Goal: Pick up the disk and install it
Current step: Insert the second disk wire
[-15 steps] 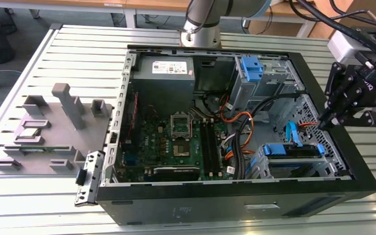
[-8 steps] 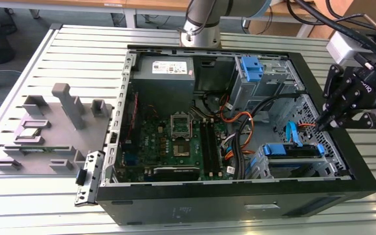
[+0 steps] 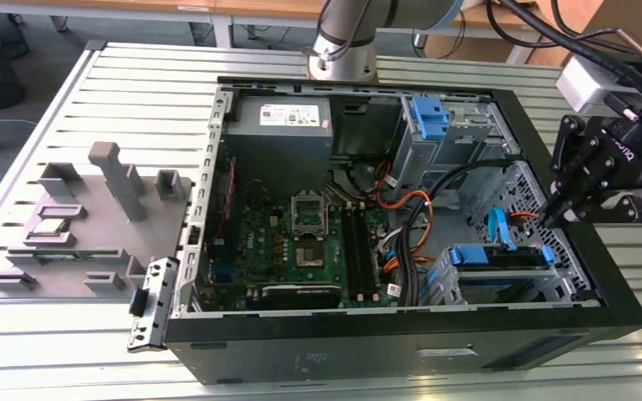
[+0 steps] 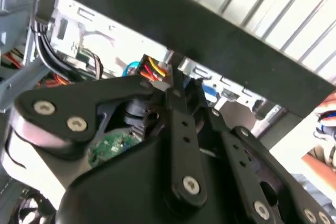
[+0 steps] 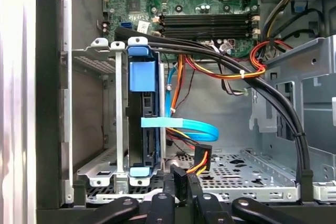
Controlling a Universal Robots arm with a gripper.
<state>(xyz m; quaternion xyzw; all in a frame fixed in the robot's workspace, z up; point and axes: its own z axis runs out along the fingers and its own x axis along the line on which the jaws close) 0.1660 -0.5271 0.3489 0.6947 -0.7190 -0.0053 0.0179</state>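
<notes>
The disk [image 3: 503, 266] sits inside the metal drive cage at the near corner of the open computer case, on the exterior view's right, with its blue rail on top. In the first wrist view the disk [image 5: 143, 124] stands edge-on in the cage [image 5: 100, 174], a blue SATA cable [image 5: 184, 126] running from it. My gripper [image 3: 561, 219] hangs over the case's wall on the exterior view's right, just above that cage. Its fingers [image 5: 181, 182] are slightly open with nothing between them, the tips beside a black power connector [image 5: 202, 157] with yellow, red and black wires. Both also appear in the second wrist view: gripper [image 4: 176, 94], connector [image 4: 156, 70].
The case holds a motherboard [image 3: 298, 242], a grey power-supply box [image 3: 282, 121], an upper bay with a bare blue bracket [image 3: 430, 117] and thick black cables [image 5: 262, 85]. A grey fixture plate [image 3: 87, 217] lies on the slatted table. A person's hand [image 4: 326, 129] is at the frame edge.
</notes>
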